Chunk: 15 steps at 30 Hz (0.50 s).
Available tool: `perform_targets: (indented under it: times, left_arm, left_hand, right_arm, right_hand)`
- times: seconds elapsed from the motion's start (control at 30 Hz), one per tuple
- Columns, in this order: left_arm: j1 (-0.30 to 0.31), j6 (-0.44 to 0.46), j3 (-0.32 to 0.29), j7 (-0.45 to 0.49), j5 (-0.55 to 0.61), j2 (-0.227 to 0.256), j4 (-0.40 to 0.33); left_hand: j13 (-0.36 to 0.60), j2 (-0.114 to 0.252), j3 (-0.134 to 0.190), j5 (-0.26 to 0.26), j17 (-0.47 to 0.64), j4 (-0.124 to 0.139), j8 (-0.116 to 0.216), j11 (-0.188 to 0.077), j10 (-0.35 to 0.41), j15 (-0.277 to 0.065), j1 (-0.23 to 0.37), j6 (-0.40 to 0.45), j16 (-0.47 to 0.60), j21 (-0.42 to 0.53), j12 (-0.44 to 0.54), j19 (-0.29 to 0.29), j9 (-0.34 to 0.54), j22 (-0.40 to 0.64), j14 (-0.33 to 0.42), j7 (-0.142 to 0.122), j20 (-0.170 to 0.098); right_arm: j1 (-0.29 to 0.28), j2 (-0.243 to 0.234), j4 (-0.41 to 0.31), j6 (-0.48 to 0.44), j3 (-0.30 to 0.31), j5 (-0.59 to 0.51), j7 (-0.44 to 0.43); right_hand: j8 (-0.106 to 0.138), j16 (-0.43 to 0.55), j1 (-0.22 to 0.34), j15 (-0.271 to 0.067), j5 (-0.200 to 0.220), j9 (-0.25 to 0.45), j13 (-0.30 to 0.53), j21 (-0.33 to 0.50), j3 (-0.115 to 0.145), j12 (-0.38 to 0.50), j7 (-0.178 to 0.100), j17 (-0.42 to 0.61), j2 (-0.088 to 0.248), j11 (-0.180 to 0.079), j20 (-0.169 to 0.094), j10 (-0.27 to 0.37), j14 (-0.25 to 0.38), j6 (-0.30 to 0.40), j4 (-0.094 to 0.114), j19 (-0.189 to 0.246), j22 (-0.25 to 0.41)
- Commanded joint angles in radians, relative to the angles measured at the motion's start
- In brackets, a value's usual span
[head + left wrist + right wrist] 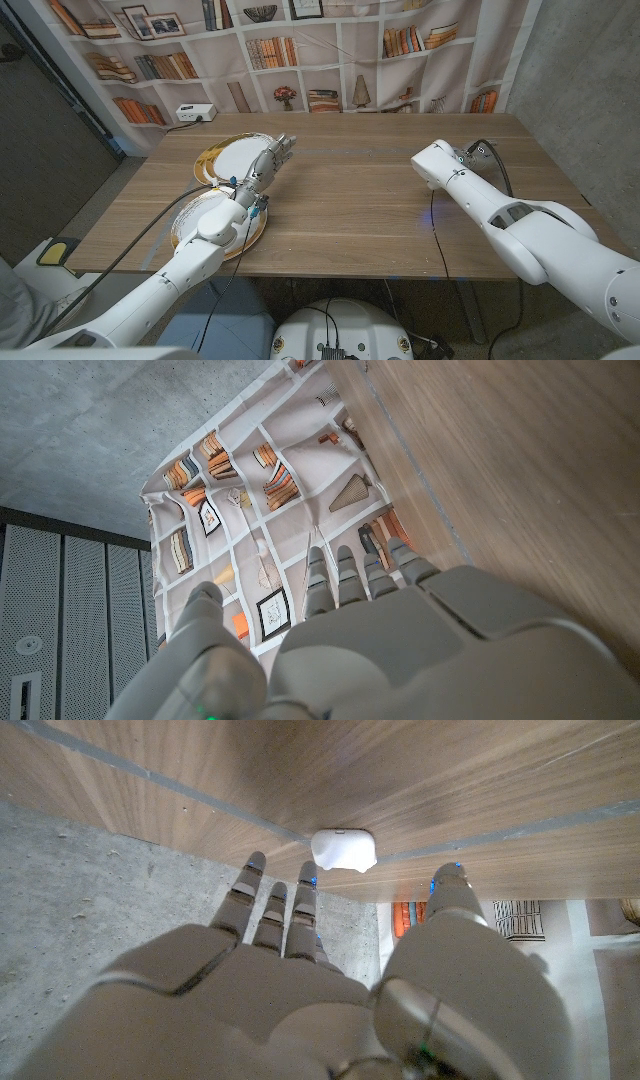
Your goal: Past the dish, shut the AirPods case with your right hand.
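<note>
The white AirPods case (343,849) lies on the wooden tabletop (350,200), just beyond the right hand's (300,990) spread, empty fingers. The left hand (262,165), open and holding nothing, hovers over two gold-rimmed dishes (228,158).

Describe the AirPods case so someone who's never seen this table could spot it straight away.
Start at the wooden table and find the right hand on the robot's right side. Just beyond its fingertips lies the AirPods case. It is small, white and rounded, unlike the gold-rimmed plates by the left hand.
</note>
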Motion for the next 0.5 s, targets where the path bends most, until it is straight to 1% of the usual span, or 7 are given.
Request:
perform_targets:
  times: [0.03,0.27,0.33,0.5]
  left_arm:
    - [-0.002,0.004,0.005,-0.006,0.001,0.000,0.000]
    - [0.003,0.005,0.006,-0.004,0.000,0.001,-0.006]
    - [0.003,0.006,0.007,-0.003,0.000,0.001,-0.007]
    - [0.004,0.004,0.007,-0.006,-0.001,0.001,-0.007]
  left_hand:
    - [0.006,-0.002,0.001,0.000,0.003,-0.007,-0.003,0.002,0.012,-0.006,-0.008,0.010,-0.003,0.000,-0.002,-0.001,0.004,0.004,0.000,0.002,0.001]
    - [0.006,-0.002,0.001,0.000,0.003,-0.008,-0.003,0.002,0.012,-0.006,-0.008,0.010,-0.003,0.000,-0.002,0.000,0.004,0.004,0.000,0.002,0.001]
    - [0.006,-0.002,0.001,0.000,0.003,-0.008,-0.003,0.002,0.012,-0.006,-0.008,0.011,-0.003,0.000,-0.002,0.000,0.004,0.004,0.000,0.002,0.001]
    - [0.006,-0.002,0.001,0.000,0.003,-0.008,-0.003,0.001,0.012,-0.006,-0.008,0.010,-0.003,-0.001,-0.002,-0.001,0.004,0.004,0.000,0.002,0.001]
  right_arm:
    - [0.016,0.031,0.046,-0.002,0.007,0.000,-0.037]
    - [0.034,0.051,0.098,0.007,0.007,0.006,-0.047]
    - [0.045,0.061,0.131,0.010,0.001,0.005,-0.051]
    - [0.069,0.080,0.190,0.027,-0.004,0.012,-0.058]
  right_hand:
    - [0.008,0.007,-0.012,-0.002,0.001,0.005,0.001,0.006,0.003,0.008,0.008,0.003,0.003,-0.008,-0.003,0.017,0.012,-0.042,0.011,0.013,0.002]
    - [0.012,0.010,-0.018,-0.012,0.001,0.006,0.001,0.007,0.003,0.008,0.017,0.005,0.013,-0.019,-0.009,0.027,0.025,-0.030,0.019,0.020,0.002]
    - [0.016,0.012,-0.015,-0.017,0.002,0.006,0.000,0.008,0.005,0.012,0.021,0.005,0.018,-0.027,-0.012,0.041,0.034,-0.018,0.020,0.026,0.002]
    - [0.016,0.012,-0.012,-0.016,0.003,0.006,0.000,0.008,0.006,0.011,0.026,0.004,0.021,-0.027,-0.012,0.044,0.040,-0.015,0.019,0.031,0.002]
